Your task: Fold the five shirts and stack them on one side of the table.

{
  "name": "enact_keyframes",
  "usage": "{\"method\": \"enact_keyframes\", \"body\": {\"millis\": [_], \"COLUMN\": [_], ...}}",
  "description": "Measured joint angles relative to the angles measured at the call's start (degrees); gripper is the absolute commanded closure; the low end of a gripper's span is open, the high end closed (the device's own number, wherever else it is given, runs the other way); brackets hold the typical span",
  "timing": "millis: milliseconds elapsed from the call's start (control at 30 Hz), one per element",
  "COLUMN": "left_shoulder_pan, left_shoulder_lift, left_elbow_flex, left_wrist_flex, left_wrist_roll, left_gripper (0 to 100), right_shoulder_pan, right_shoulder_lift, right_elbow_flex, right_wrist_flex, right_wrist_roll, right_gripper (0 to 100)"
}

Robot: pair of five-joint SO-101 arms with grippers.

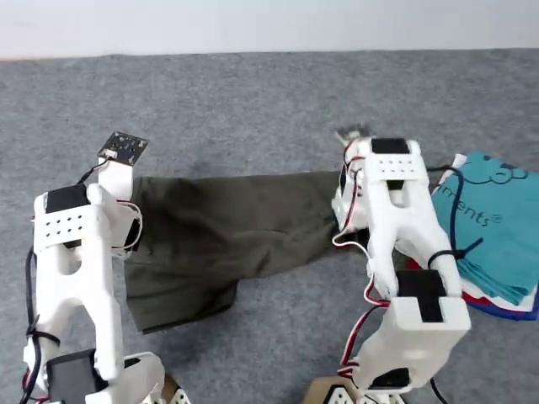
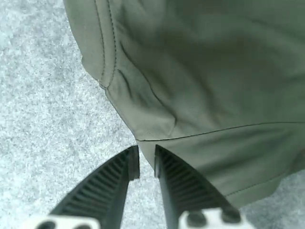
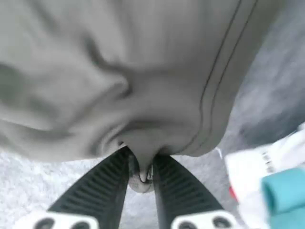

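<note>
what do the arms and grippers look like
The left arm and right arm are white plastic with black motor blocks and loose red, black and white cables. The left gripper and right gripper are black, ribbed and tapered, on white bases.

Ends of the olive-green cloth shirt [image 1: 227,231] hide under the white left arm [image 1: 77,248] and right arm [image 1: 396,210]. The teal-topped folded shirt stack [image 1: 497,227], toward the right edge of the grey table [image 1: 253,101], runs out of view.

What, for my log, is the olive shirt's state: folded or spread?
Partly folded: the olive shirt lies doubled, one hemmed layer over another, a flap jutting out, right tool pinching it.
</note>
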Motion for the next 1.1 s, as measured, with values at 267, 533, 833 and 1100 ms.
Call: {"method": "enact_keyframes", "body": {"millis": [267, 533, 833, 1100], "left_shoulder_pan": [0.00, 0.00, 0.00, 0.44], "left_shoulder_lift": [0.00, 0.00, 0.00, 0.00], "left_elbow_flex": [0.00, 0.00, 0.00, -5.45], "left_wrist_flex": [0.00, 0.00, 0.00, 3.16], "left_wrist_roll": [0.00, 0.00, 0.00, 0.00], "left_gripper": [94, 94, 94, 94], "right_shoulder_pan": [0.00, -2.46, -5.80, -5.71], "right_shoulder_lift": [2.99, 11.25, 22.86, 29.98], "right_elbow_flex": [-11.34, -23.91, -47.21, -59.87], "right_wrist_flex": [-3.52, -2.99, -4.04, -3.43], "right_wrist_roll": [2.99, 3.16, 3.16, 3.16], "right_gripper": [98.8, 98.8, 98.8, 98.8]}}
